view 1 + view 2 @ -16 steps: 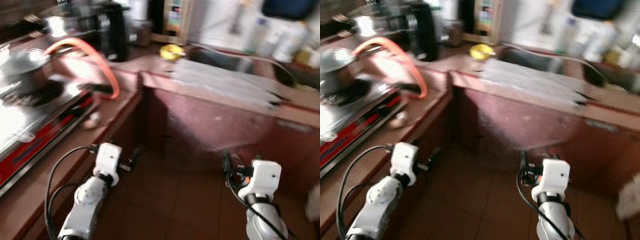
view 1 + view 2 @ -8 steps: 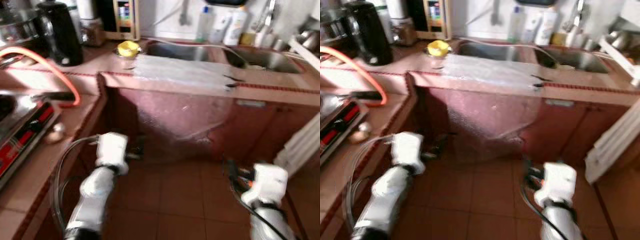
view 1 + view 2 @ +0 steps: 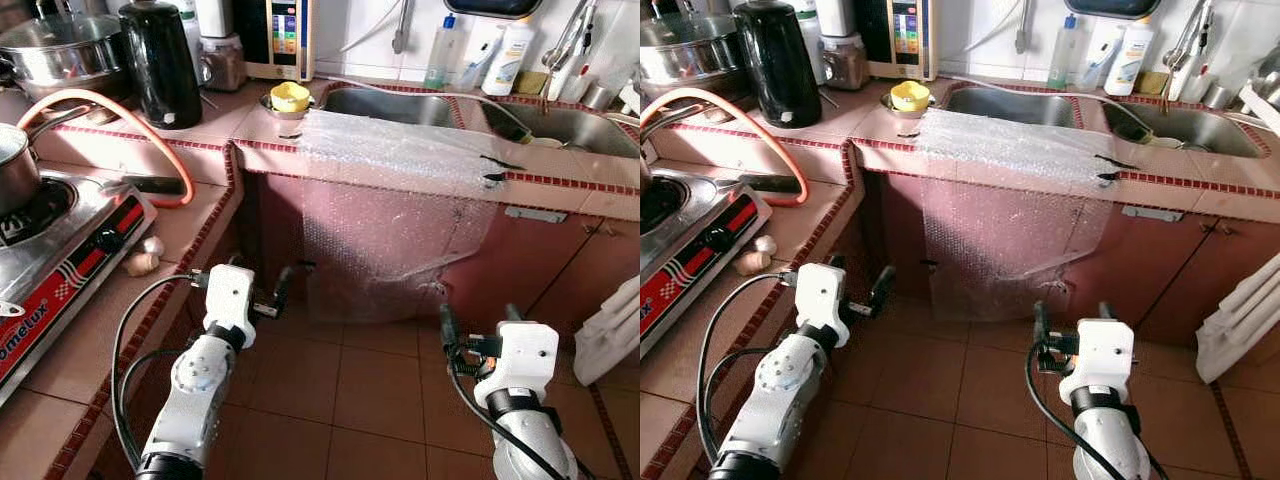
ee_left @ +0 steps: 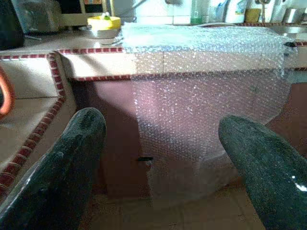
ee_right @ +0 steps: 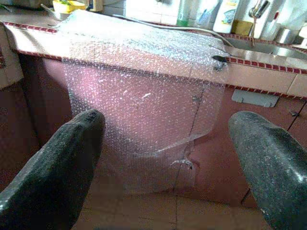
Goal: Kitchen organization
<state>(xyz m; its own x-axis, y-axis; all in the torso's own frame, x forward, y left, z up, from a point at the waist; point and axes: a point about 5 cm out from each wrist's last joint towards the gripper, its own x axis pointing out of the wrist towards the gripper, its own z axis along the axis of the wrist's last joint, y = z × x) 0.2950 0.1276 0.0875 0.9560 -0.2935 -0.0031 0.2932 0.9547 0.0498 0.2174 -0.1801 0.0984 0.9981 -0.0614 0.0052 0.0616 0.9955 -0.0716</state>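
Observation:
A sheet of clear bubble wrap (image 3: pixel 400 200) lies on the red-tiled counter (image 3: pixel 250 125) and hangs down over the cabinet front. Beside its far left corner a yellow lid sits in a small metal bowl (image 3: pixel 290 97). My left gripper (image 3: pixel 258 274) is held low over the floor next to the stove counter, open, with nothing between its fingers (image 4: pixel 72 158). My right gripper (image 3: pixel 478 318) is also low and open. It points at the hanging bubble wrap (image 5: pixel 144 105), well short of it.
A double sink (image 3: pixel 400 105) lies behind the wrap, with bottles (image 3: pixel 510 50) along the wall. A black kettle (image 3: pixel 160 60), a steel pot (image 3: pixel 60 50) and an orange hose (image 3: pixel 110 100) stand at the left. The gas stove (image 3: pixel 50 250) and garlic (image 3: pixel 140 262) are near my left arm. A white slatted object (image 3: pixel 610 335) is at the right.
The camera swung right, then back left, and the blurred picture has turned sharp. Both arms keep the same low pose with their fingers apart.

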